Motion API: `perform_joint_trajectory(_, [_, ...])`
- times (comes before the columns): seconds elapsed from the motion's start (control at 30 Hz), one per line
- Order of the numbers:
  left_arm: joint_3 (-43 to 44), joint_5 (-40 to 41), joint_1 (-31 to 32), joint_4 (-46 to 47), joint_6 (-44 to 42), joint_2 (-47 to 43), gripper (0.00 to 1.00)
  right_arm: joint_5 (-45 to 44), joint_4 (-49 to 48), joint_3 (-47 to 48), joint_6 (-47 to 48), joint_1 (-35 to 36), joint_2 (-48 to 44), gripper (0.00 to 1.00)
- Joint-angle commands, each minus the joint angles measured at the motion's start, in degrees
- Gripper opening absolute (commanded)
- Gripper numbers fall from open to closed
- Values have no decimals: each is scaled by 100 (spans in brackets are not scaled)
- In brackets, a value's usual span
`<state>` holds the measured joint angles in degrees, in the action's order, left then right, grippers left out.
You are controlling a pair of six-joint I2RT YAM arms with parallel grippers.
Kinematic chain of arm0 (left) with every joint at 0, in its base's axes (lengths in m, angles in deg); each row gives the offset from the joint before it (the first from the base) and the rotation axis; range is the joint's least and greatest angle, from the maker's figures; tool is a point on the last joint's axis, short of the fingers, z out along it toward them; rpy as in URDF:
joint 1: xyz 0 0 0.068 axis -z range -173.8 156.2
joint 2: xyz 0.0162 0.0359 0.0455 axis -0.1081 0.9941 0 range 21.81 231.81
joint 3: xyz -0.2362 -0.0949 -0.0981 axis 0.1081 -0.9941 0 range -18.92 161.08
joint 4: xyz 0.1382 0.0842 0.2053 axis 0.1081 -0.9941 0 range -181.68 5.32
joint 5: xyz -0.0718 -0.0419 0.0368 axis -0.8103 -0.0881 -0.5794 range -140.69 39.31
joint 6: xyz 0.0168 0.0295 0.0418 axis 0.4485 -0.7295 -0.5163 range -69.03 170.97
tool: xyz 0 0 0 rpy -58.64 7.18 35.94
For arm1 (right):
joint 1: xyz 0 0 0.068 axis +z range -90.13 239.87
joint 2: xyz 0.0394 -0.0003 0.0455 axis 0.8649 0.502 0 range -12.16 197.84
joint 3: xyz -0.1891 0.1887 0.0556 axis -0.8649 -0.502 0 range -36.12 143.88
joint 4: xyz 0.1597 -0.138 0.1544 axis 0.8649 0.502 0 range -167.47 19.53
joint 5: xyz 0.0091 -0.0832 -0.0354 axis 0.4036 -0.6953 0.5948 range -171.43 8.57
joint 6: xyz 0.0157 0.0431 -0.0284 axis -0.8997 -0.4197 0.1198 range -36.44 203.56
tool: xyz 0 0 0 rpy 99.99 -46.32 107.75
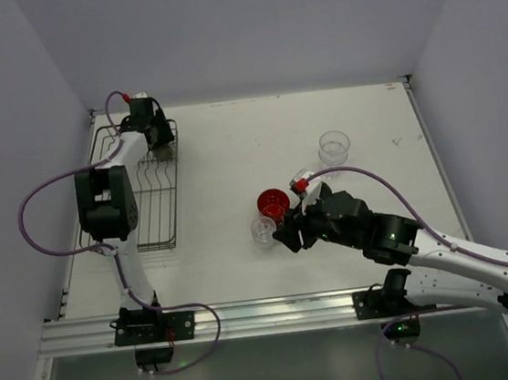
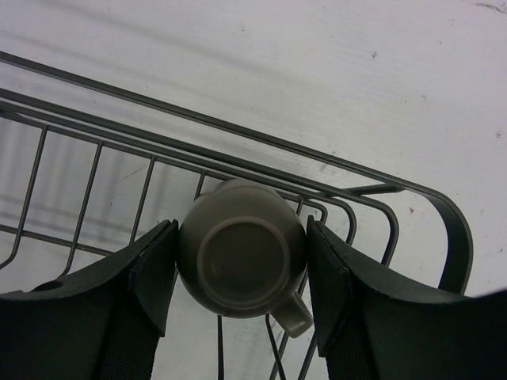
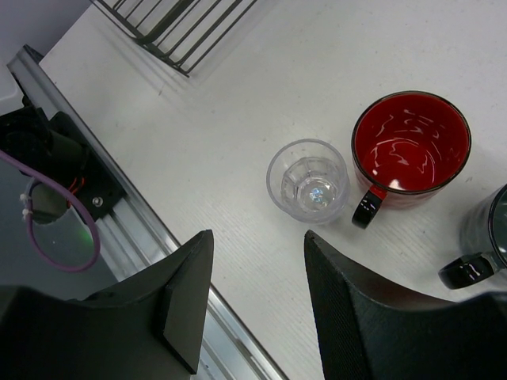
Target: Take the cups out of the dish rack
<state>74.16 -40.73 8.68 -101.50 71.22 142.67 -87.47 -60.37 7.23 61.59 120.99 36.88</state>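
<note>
The dish rack [image 1: 136, 203] lies at the left; it also shows in the left wrist view [image 2: 238, 150]. A greyish-tan cup [image 2: 242, 257] sits upside down in its far corner, also seen from above [image 1: 164, 151]. My left gripper [image 2: 242, 269] is shut on it, a pad against each side; it shows from above too [image 1: 159, 144]. On the table stand a red mug [image 3: 410, 146], a clear tumbler [image 3: 309, 180] and a dark mug [image 3: 485, 237]. My right gripper [image 3: 257, 293] is open and empty, just short of the tumbler; from above it sits mid-table [image 1: 289, 237].
A second clear tumbler [image 1: 334, 147] stands at the back right. The red mug [image 1: 272, 204] and the near tumbler [image 1: 263, 230] sit mid-table. A metal rail [image 3: 158, 237] runs along the table's near edge. The rack's raised wire side [image 2: 444, 229] curves close to my left gripper.
</note>
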Motion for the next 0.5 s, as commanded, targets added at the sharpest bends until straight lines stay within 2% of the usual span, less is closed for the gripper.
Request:
perform_joint_trajectory(0.0, [-27,-20,24,170,-144,43,60,24,-322,208,-35,-4,71,52])
perform_joint_trajectory(0.1, [-44,6,24,205,-162,-18,43,24,-322,244,-26,-4,97,52])
perform_joint_trajectory(0.13, [-44,24,24,214,-162,-53,35,24,-330,252,-17,-4,89,52])
perform_joint_trajectory(0.23, [-35,94,7,240,-188,-255,27,24,-357,296,27,-4,115,52])
perform_joint_trajectory(0.47, [-70,226,-28,337,-250,-1036,19,358,-866,384,18,-4,475,52])
